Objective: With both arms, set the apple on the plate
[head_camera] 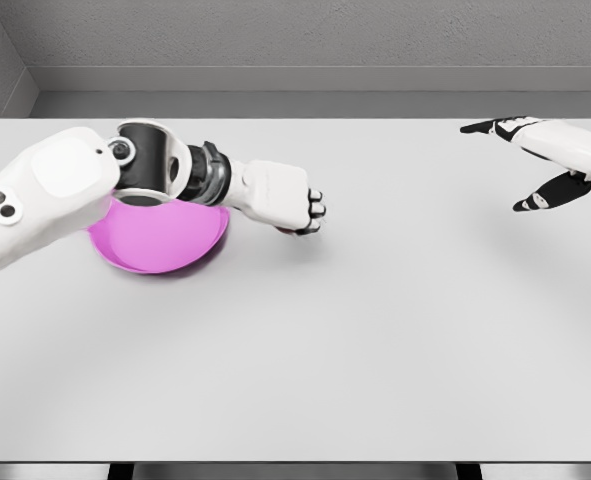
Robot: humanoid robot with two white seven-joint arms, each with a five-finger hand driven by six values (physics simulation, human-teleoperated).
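Left hand [293, 203]: fingers curled into a closed fist, at about 12 o'clock from the table's centre, just beside the plate's right edge. A sliver of dark red shows under the fingertips; I cannot tell whether that is the apple in the grip.
Right hand [545, 160]: fingers spread and relaxed, holding nothing, hovering at about 2 o'clock, well apart from the left hand.
Plate [160, 245]: magenta, shallow, at 9 to 10 o'clock, partly hidden by the left forearm.
Apple: not plainly visible; if anywhere, it is enclosed in the left fist.
Table [375, 350]: pale grey, flat.
Handling, by judgement: an apple is firm, smooth, round and moderately light, so it can roll or slip. It is best taken around its widest girth with fingers wrapping opposite sides.
Step in hand, by judgement: bringing the fist over the plate to set the apple down.
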